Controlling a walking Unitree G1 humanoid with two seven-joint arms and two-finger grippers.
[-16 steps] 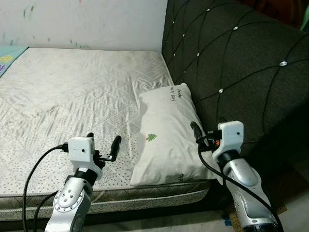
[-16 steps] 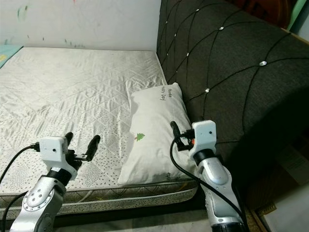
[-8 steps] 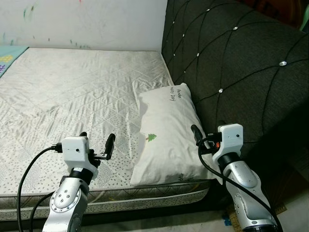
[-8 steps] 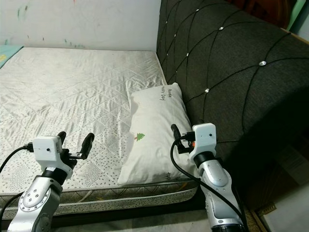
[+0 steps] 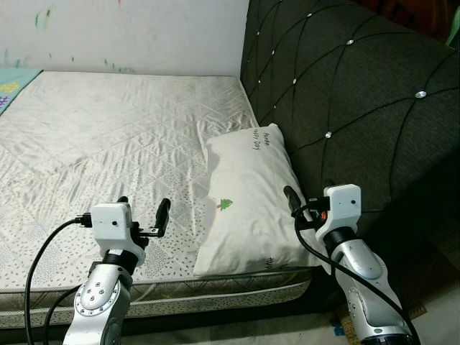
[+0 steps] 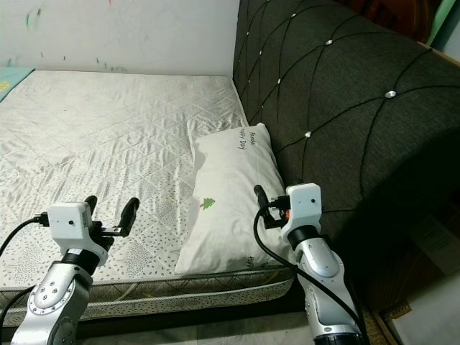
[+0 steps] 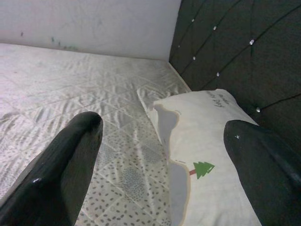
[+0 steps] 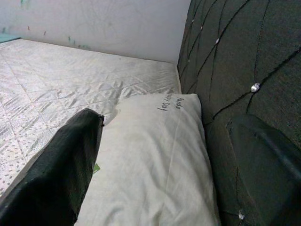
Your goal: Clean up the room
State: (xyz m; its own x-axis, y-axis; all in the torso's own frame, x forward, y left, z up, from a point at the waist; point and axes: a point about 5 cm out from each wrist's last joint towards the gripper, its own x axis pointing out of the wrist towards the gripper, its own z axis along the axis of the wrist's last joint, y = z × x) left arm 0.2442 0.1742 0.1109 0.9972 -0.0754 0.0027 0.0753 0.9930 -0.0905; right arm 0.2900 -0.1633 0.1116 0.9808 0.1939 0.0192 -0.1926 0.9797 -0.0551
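A white pillow (image 5: 248,201) with a small green tree print lies on the mattress (image 5: 108,136), against the dark tufted headboard (image 5: 359,93) and near the bed's front edge. My left gripper (image 5: 144,205) hovers open over the mattress's front edge, just left of the pillow, with nothing between its fingers. In the left wrist view the pillow (image 7: 207,155) lies ahead, between the spread fingers (image 7: 70,155). My right gripper (image 5: 307,195) is open at the pillow's right side, close to the headboard. The right wrist view looks along the pillow (image 8: 155,155) and headboard (image 8: 244,56).
A white wall (image 5: 144,36) with small paint marks runs behind the bed. A teal patterned mat (image 5: 14,79) lies at the mattress's far left corner. The headboard closes off the right side. A strip of floor (image 5: 237,330) runs below the bed's front edge.
My left gripper has barely moved. The right gripper has barely moved.
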